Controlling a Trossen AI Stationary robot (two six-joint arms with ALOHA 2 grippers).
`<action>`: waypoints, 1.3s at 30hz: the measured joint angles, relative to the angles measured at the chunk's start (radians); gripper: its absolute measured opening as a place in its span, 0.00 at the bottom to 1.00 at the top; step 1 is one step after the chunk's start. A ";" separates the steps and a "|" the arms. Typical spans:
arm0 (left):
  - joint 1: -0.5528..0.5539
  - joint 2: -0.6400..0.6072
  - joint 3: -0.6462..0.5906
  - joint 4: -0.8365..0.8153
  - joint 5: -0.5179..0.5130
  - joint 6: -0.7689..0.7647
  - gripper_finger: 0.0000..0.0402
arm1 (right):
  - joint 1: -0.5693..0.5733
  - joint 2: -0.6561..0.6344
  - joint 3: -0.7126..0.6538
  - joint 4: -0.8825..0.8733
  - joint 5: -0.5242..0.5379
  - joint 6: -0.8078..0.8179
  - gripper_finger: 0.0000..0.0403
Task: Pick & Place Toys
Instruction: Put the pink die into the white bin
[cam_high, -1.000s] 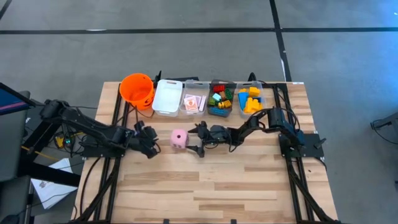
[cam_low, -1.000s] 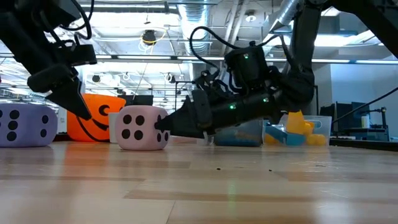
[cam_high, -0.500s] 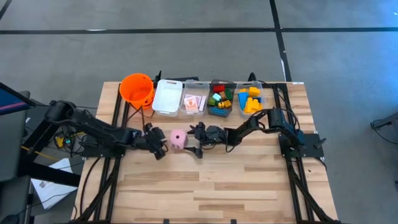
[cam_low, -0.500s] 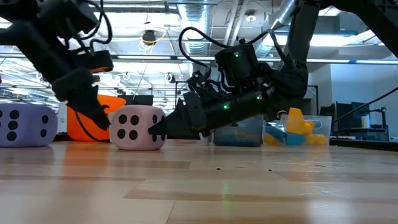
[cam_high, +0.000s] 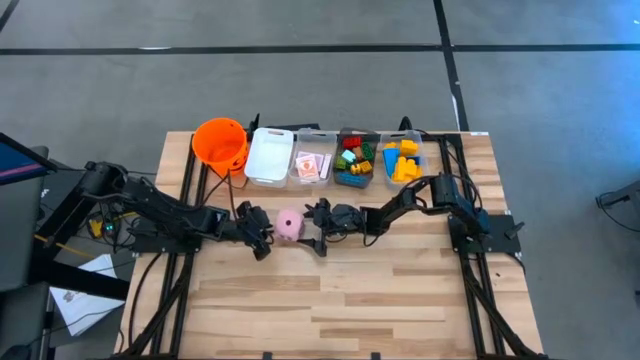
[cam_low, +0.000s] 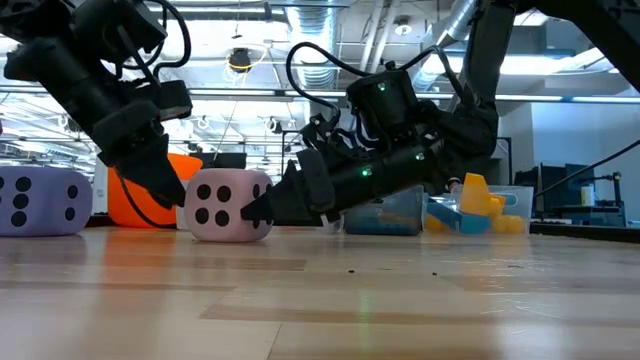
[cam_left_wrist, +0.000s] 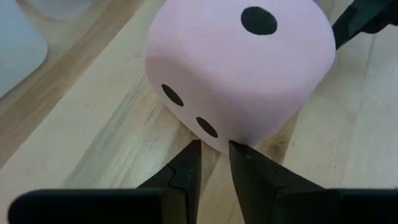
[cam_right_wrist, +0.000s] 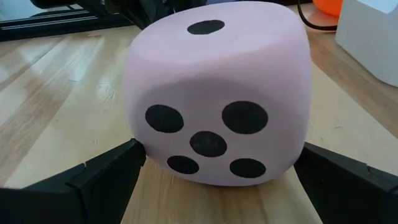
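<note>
Pink die (cam_high: 289, 225) sits mid-table, centre of the high frame. Right gripper (cam_high: 313, 228) straddles it, fingers (cam_right_wrist: 106, 174) wide, shown also in its wrist view. Left gripper (cam_left_wrist: 213, 163), fingers narrow, touches the die's opposite face. The low view alone reveals a purple die (cam_low: 42, 201) at far left.

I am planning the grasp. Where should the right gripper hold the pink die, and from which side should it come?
Grip the pink die across two opposite flat faces, coming level along the table. The right gripper is already open with a finger at each side; the cube sits flat, so those faces suit the pads.
</note>
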 joint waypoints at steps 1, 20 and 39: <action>0.000 0.000 0.000 0.007 0.000 0.000 0.20 | 0.001 0.000 0.000 -0.001 0.006 0.000 0.99; -0.003 0.095 0.001 0.168 0.074 -0.020 0.20 | 0.007 0.000 0.000 -0.006 0.051 0.009 0.99; -0.002 -0.219 0.003 -0.194 0.046 -0.021 0.20 | -0.004 0.000 0.004 0.066 0.054 0.095 0.99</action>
